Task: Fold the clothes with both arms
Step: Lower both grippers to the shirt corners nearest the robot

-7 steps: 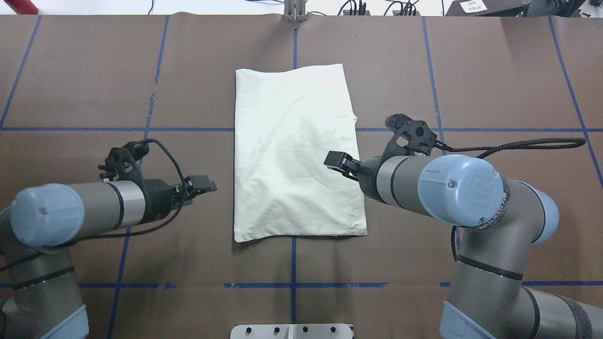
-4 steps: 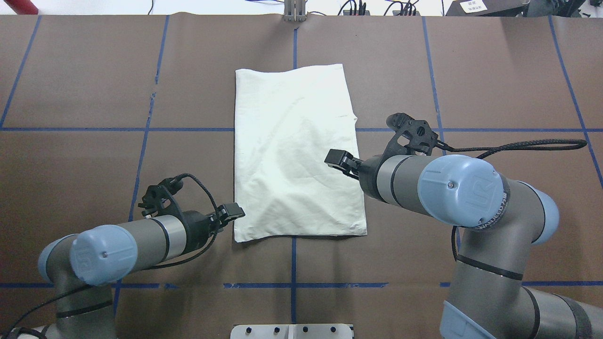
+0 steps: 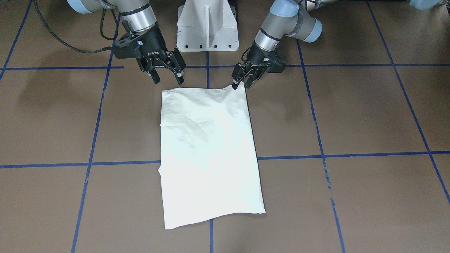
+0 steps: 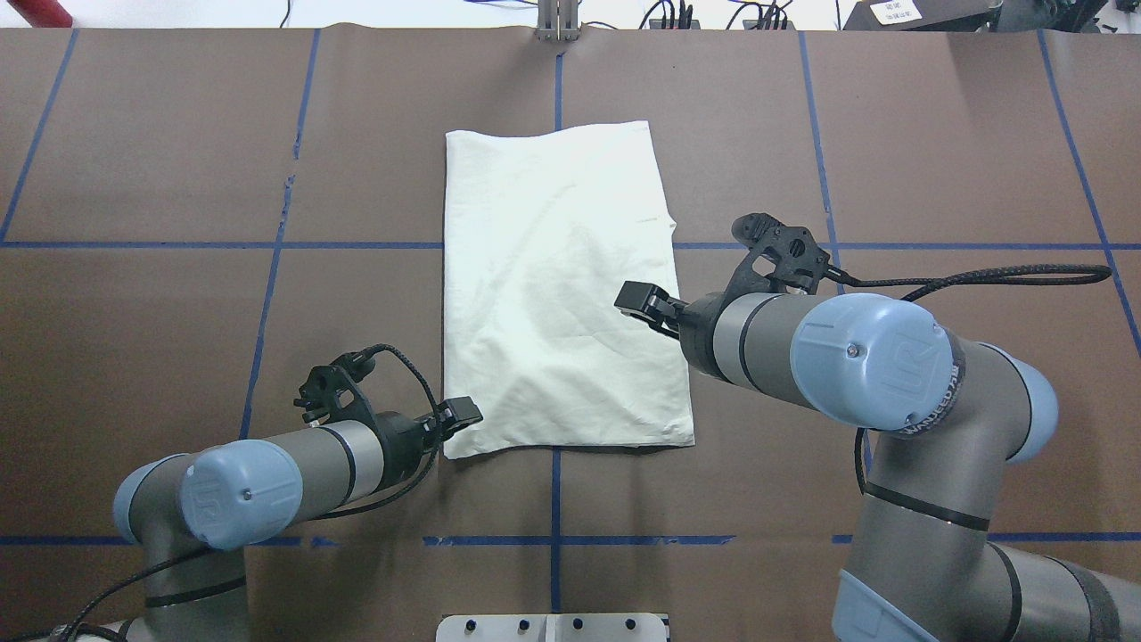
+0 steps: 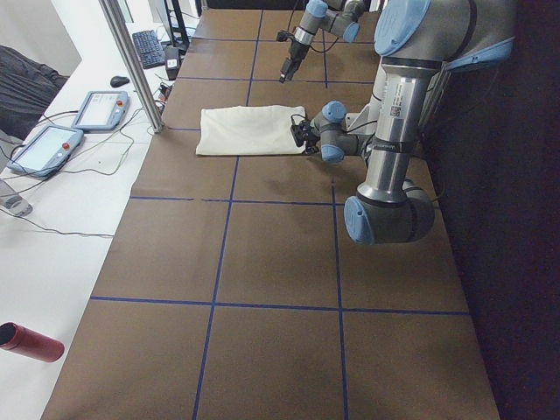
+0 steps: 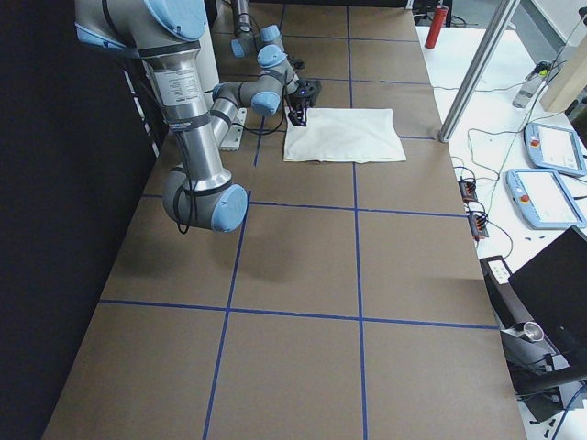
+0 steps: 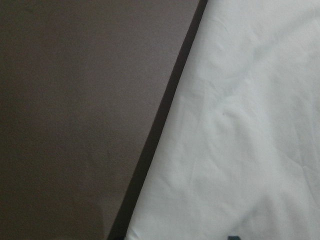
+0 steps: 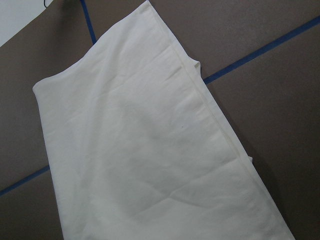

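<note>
Left claw (image 3: 240, 84) unclear (small), right arm (image 4: 856, 357) cropped

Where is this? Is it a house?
Probably a robot lab, not a house: a left arm and right arm at a table marked with blue tape, and control tablets on a side bench.

Left arm (image 4: 294, 464) and right arm (image 4: 758, 339): silver-grey tubes with thin black bands and light-blue caps (image 4: 869, 357), each cap with a small screw and an embossed UR logo; black band with white lettering beside the right cap. Black braided cables (image 4: 980, 275) looped off the wrists, black brackets (image 4: 780, 250) at the same spot. Left gripper (image 3: 240, 86) and right gripper (image 3: 168, 80) black, linkage-type, the right with white lettering, a small blue light and black fingertips (image 3: 180, 81); white base (image 3: 207, 28) with black bolt holes.
</note>
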Available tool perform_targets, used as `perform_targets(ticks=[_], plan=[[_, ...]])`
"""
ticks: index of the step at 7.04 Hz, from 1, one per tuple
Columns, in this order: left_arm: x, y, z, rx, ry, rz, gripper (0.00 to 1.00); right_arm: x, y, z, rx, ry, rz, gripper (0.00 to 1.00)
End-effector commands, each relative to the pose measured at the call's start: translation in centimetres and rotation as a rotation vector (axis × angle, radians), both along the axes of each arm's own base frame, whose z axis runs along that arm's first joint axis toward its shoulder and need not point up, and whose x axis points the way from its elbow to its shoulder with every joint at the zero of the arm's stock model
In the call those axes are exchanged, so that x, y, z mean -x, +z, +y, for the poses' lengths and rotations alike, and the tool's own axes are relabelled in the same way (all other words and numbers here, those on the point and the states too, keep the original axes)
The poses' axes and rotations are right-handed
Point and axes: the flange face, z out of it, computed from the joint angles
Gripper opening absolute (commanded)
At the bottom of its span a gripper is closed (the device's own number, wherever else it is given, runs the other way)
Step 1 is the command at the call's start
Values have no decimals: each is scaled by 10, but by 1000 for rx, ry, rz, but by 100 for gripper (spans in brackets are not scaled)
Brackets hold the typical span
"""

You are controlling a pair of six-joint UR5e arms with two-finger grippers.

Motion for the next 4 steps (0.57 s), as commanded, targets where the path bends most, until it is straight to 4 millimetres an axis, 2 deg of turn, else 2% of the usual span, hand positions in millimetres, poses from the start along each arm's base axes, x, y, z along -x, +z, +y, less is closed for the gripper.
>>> perform_targets(ticks=[1, 2, 3, 4], plan=[[-7, 8, 3, 2, 8, -19, 74, 0, 1, 0, 1, 0, 1, 100], [-7, 8, 3, 3, 10, -17, 73, 0, 2, 0, 1, 0, 3, 100], [-7, 8, 3, 4, 8, -17, 61, 1, 2, 0, 2, -1, 4, 100], [-8, 8, 6, 3, 13, -17, 57, 0, 2, 0, 1, 1, 4, 100]])
